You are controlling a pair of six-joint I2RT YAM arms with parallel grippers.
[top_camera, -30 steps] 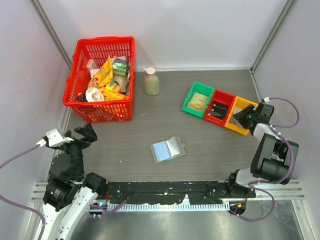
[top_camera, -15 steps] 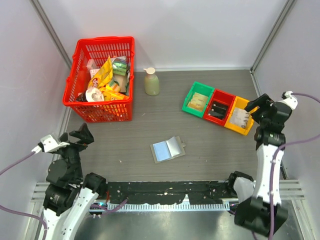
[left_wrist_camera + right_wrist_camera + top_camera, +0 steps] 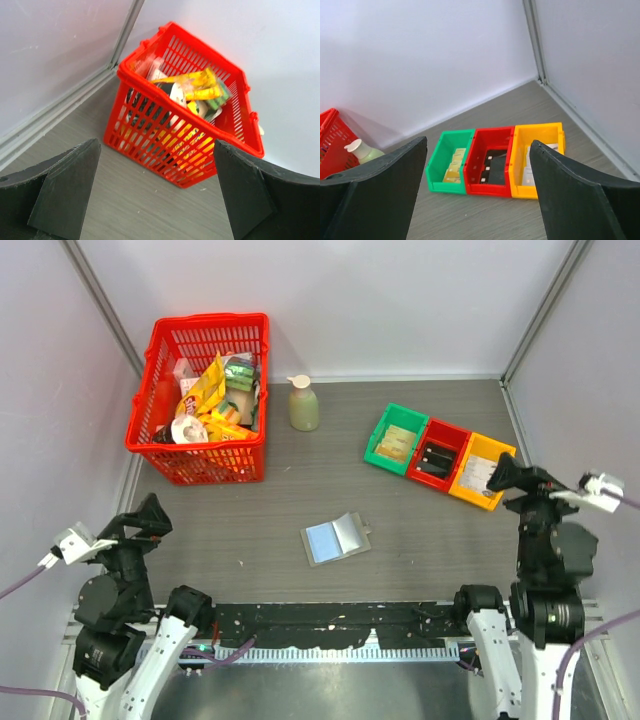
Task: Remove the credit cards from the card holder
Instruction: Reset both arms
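Now right jaws wide, well back from the yellow bin (image 3: 491,444).

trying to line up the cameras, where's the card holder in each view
top external: card holder lies open, just below centre.
left wrist: not in it.
right wrist: not in it.
shared landmark: red basket, upper left from above, mid-frame on left wrist, far left edge on right wrist.

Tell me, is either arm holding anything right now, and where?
Nothing is held. Both arms' jaws stand open and empty, away from the card holder.
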